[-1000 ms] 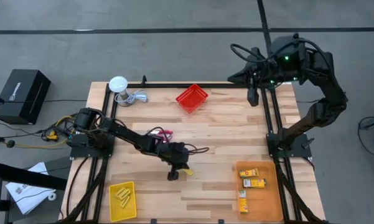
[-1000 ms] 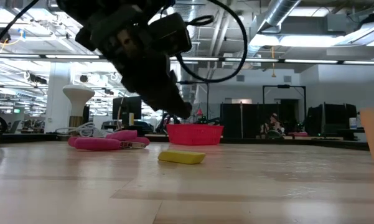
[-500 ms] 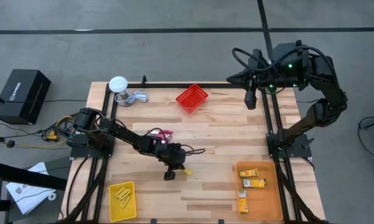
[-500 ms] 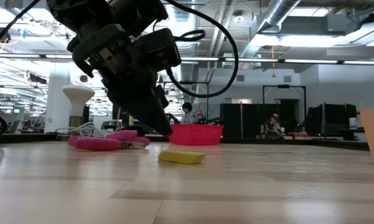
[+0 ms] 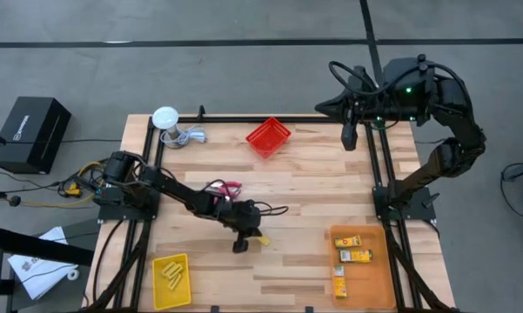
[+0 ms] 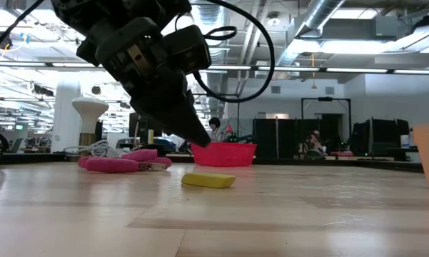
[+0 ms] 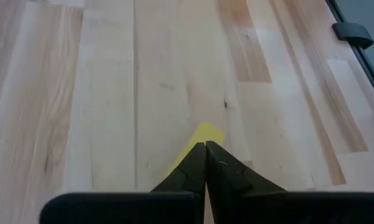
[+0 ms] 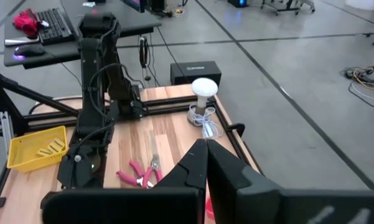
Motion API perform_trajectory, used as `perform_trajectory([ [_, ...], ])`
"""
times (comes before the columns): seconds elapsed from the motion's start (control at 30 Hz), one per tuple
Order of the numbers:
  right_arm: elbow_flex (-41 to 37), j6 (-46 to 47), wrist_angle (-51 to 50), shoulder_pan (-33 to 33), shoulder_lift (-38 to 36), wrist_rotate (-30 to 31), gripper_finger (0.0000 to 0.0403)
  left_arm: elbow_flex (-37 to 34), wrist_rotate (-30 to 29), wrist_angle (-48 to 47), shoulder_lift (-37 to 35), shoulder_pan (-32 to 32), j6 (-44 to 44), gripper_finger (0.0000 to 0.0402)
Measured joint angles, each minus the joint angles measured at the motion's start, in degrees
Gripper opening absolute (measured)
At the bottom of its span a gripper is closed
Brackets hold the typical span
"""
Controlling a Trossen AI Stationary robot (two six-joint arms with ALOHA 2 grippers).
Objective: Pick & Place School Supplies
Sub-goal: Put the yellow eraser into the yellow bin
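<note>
A small flat yellow piece (image 5: 261,239) (image 6: 208,180) (image 7: 205,132) lies on the wooden table near its middle. My left gripper (image 5: 241,247) (image 6: 202,143) (image 7: 205,145) is shut and hangs just above the piece and beside it, pointing down at a slant, without touching it. The red-handled scissor-like tool (image 5: 226,186) (image 6: 118,164) (image 8: 140,174) lies flat farther back on the table. Three yellow-orange boxes (image 5: 353,256) lie in the orange bin. My right gripper (image 5: 349,139) (image 8: 206,142) is shut and held high over the table's far right corner.
A yellow bin (image 5: 170,280) with yellow pieces sits at the near left. An orange bin (image 5: 374,269) sits at the near right, a red bin (image 5: 268,136) (image 6: 223,153) at the far middle. A white round object with a cable (image 5: 167,117) stands at the far left corner.
My left gripper, shut throughout, dipped toward the table beside the yellow piece, then rose a little. The yellow piece has stayed where it was. My right gripper has risen slightly.
</note>
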Motion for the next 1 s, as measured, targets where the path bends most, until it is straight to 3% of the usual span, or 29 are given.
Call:
perform_trajectory([
  [0.27,0.0,0.01,0.73,-0.02,0.02,-0.01,0.0,-0.02,-0.07,5.94,4.45,-1.31,-4.34,0.0],
  [1.0,0.0,0.42,0.73,-0.02,0.02,-0.01,0.0,-3.21,-0.91,7.38,4.42,-1.33,-5.85,0.0],
])
